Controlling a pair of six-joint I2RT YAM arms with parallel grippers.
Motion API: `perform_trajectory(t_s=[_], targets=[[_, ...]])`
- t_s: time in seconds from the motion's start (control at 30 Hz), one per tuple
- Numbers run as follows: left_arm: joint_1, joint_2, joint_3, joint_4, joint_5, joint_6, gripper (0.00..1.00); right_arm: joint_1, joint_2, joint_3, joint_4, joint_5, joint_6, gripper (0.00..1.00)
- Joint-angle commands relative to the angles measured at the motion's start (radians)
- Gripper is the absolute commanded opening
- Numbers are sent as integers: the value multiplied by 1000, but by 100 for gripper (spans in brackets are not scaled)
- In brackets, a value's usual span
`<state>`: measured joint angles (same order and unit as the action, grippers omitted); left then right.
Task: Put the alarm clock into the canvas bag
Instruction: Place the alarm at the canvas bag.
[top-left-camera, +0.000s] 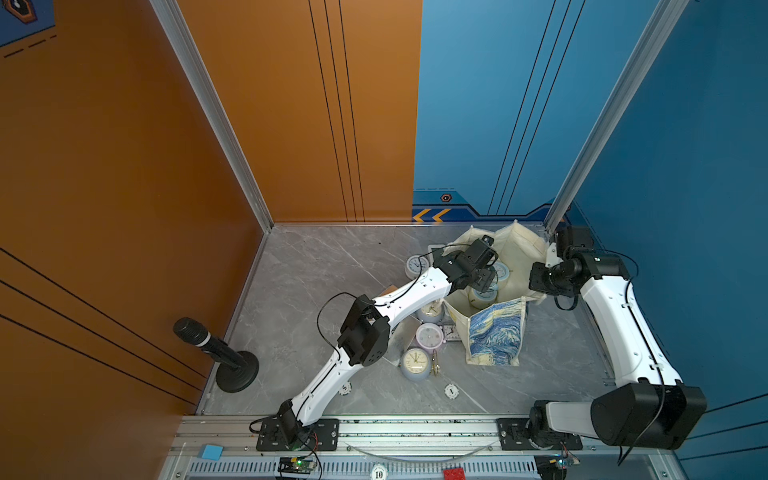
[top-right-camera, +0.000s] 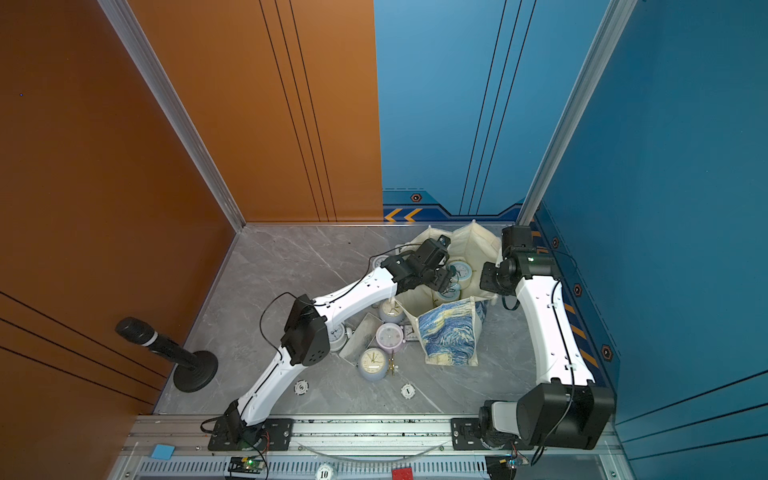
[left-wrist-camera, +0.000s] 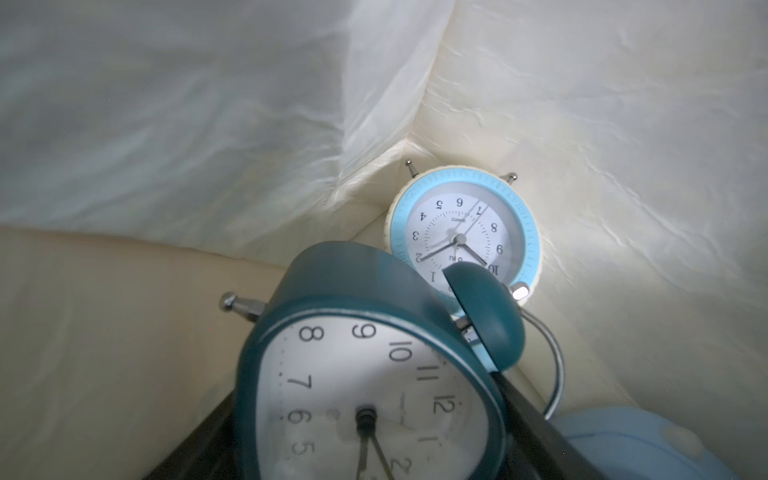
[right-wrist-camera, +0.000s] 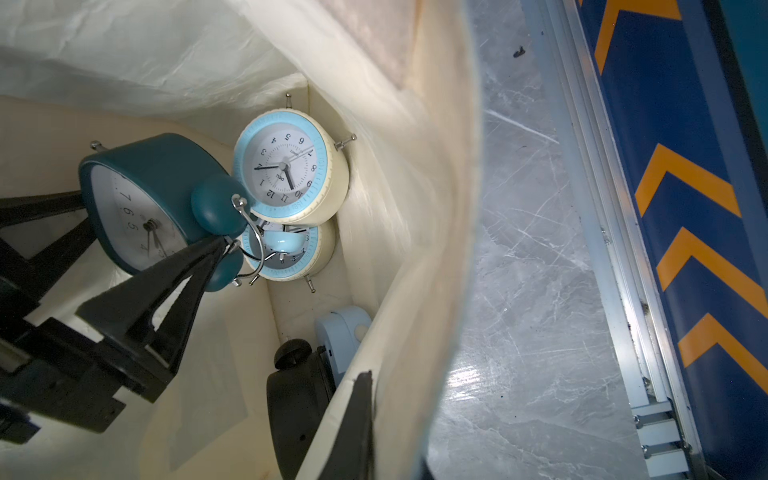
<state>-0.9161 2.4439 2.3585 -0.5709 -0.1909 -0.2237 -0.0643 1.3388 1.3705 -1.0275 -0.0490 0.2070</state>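
Alarm clock — teal, twin-bell, white dial

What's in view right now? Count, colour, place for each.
bag: 1, cream with blue-yellow print, far right of table, open
teal clock: 1, teal, inside bag, held
cream-blue clocks: 2, stacked in a bag corner
pale blue clock: 1, bag floor
black clock: 1, beside it, bag floor
table clocks: at least 5, pastel, left of bag
mic: 1, black, table's left edge
chips: 2, white, table front
left gripper: black, in bag, gripping teal clock
right gripper: black, shut on bag rim
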Motion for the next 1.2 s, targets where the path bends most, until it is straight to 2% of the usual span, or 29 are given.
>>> perform_trajectory(t_s=[0.0,0.2,0.27,0.3,0.4,1.17], targets=[[10,56,24,13,33,-20,69,11,-9,-11,-11,-10,-7,9],[14,35,17,11,47,-19,84,11,-11,-11,-11,-11,-7,9],[14,15,12,11,48,-16,85,11,-11,-13,-11,-10,-8,9],[13,3,9,11,51,-13,90,12,-12,-13,-11,-11,-6,9],[8,-34,4,11,53,-8,94,12,-13,-12,-11,-10,-7,9],[-8,-287,-38,-42,67,15,94,11,-14,-15,-11,-1,-7,9]])
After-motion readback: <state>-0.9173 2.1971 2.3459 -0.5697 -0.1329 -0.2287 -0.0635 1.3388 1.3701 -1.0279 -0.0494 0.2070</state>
